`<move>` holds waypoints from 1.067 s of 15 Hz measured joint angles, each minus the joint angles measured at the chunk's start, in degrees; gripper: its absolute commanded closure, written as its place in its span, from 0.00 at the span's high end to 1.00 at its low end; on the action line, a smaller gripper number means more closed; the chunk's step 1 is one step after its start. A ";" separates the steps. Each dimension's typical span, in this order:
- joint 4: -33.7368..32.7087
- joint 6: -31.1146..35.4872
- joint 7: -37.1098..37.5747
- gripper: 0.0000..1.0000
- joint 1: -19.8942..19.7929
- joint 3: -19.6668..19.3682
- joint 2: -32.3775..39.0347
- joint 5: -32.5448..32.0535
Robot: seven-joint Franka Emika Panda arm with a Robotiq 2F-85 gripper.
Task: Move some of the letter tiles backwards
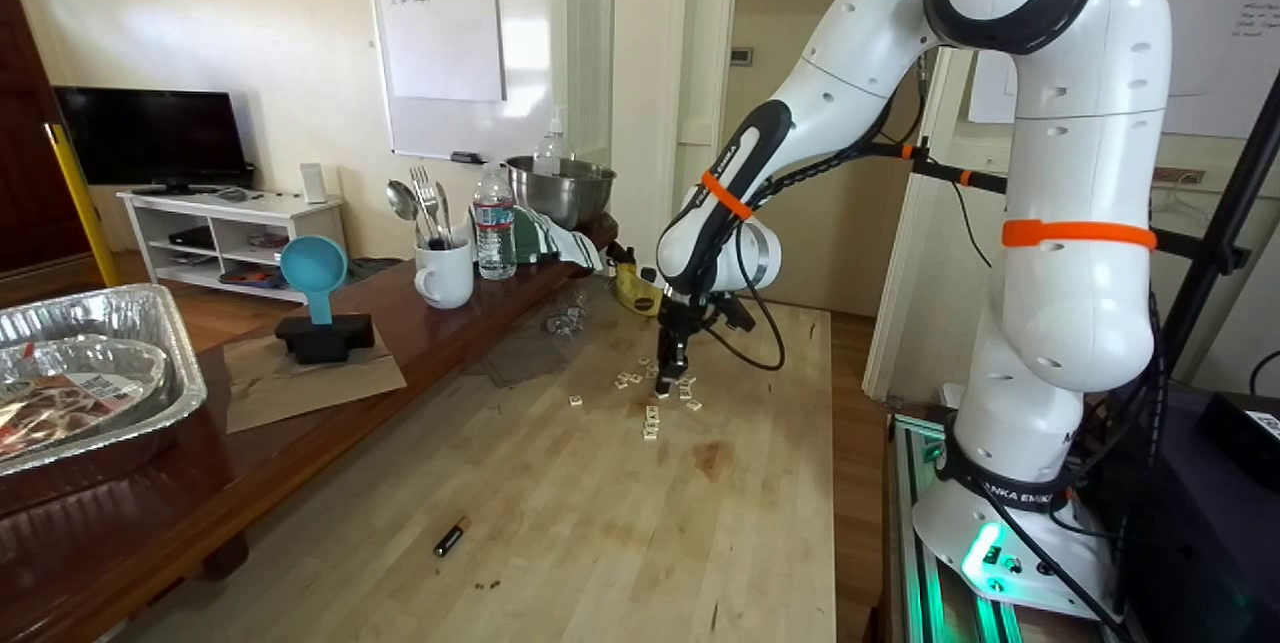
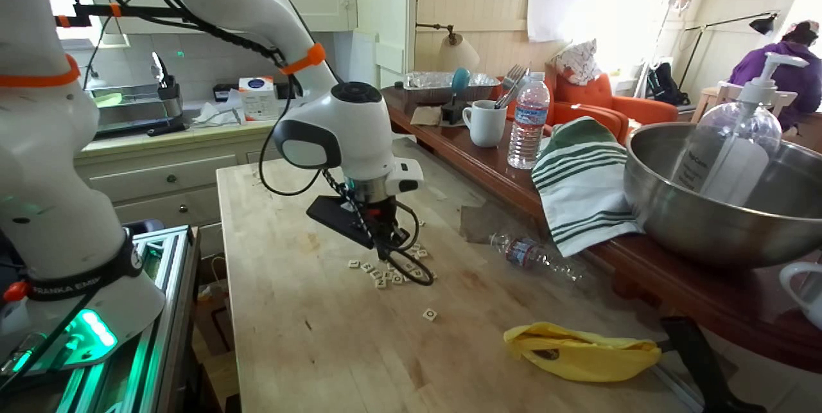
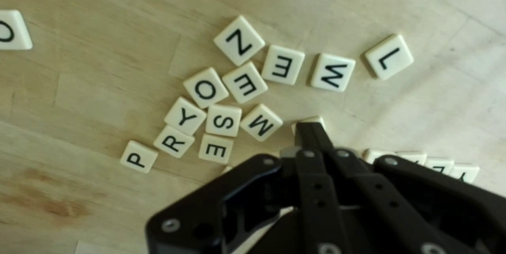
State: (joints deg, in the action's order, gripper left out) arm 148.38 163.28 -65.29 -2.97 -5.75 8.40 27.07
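- While the gripper [image 3: 316, 133] is closed, nothing visibly held: letter tiles [image 3: 223, 121], scattered lower than the mug [image 1: 447, 278];
- mug: cutlery [image 1: 426, 195];
- steel bowl [image 2: 725, 233], one side of mug: pump bottle [image 2: 732, 149];
- foil tray [image 1: 100, 316], opposite side: foil dish [image 1: 80, 393]

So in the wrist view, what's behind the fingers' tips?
A letter tile: a pale strip shows past the fingers. Its remainder, including any letter, is covered; more tiles there can't be ruled out.

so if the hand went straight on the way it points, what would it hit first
Probably the letter tile partly hidden at the tip of the hand in the wrist view, or the tabletop beside it. The hand points down; any gap is unclear.
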 measured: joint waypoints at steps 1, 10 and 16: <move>-0.31 0.00 0.00 0.00 0.00 0.49 0.22 1.25; -7.17 0.00 2.82 0.00 0.05 3.15 4.97 5.88; -11.53 0.00 6.11 0.00 0.15 4.40 7.93 5.97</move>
State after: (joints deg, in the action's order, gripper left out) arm 136.85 163.27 -59.18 -2.82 -1.35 16.33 33.05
